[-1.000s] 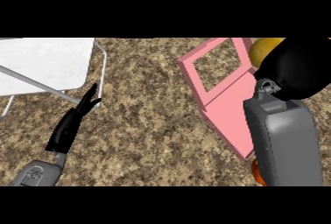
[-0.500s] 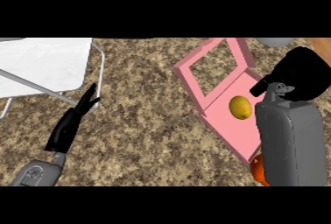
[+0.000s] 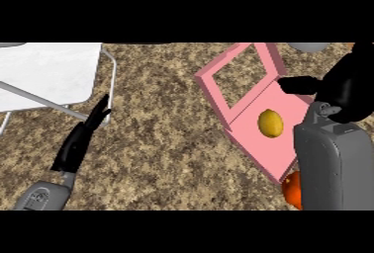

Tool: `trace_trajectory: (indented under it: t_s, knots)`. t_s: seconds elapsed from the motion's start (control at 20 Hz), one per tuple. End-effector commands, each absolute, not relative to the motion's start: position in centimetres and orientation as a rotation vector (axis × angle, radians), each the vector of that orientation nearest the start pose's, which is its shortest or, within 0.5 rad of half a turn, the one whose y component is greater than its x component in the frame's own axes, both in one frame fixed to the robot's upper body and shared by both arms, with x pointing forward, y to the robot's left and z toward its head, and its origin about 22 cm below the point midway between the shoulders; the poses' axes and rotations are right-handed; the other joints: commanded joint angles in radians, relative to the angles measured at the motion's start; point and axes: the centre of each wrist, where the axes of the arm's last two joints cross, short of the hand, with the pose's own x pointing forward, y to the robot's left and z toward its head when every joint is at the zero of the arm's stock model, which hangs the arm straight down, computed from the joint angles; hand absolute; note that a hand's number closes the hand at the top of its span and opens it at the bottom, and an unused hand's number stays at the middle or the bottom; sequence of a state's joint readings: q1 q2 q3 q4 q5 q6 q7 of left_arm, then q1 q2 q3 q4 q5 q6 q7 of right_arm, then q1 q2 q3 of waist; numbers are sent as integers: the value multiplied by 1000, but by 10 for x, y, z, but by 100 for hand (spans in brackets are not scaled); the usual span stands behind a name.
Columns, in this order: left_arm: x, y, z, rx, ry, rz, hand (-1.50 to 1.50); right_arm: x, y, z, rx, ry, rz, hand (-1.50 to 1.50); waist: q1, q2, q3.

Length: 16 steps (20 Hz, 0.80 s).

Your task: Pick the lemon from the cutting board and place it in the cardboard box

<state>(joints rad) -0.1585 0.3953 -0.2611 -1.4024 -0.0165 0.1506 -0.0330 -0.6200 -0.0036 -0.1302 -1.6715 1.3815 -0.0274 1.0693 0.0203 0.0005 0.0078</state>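
Lemon (image 3: 270,122) lies in the pink cardboard box (image 3: 252,143), just left of the right hand (image 3: 349,86), whose thumb juts over the box's upper part; its fingers appear relaxed and hold nothing. The left hand (image 3: 80,141) rests on the speckled bench (image 3: 168,148) with fingers straight, touching the white metal-framed rack (image 3: 47,76).

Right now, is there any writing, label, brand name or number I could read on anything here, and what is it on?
None: no words, numbers or signs can be read anywhere.
The lemon, the pink cardboard box, the white metal-framed rack and the speckled counter are all unmarked.
The grey forearms carry no readable marking either.
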Motion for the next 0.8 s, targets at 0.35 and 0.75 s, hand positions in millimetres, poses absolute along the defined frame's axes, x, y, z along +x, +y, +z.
trace_trajectory:
  t_s: [0.35, 0.75]
  knots:
    - [273, 279, 5, 322, -1463, -401, 0, 288, -210, 169, -1321, -1301, -607, -150, -25, -2, -6]
    - [258, 276, -9, 328, -1470, -402, 0, 221, -242, 138, -1408, -1381, -722, -150, -35, -5, -7]
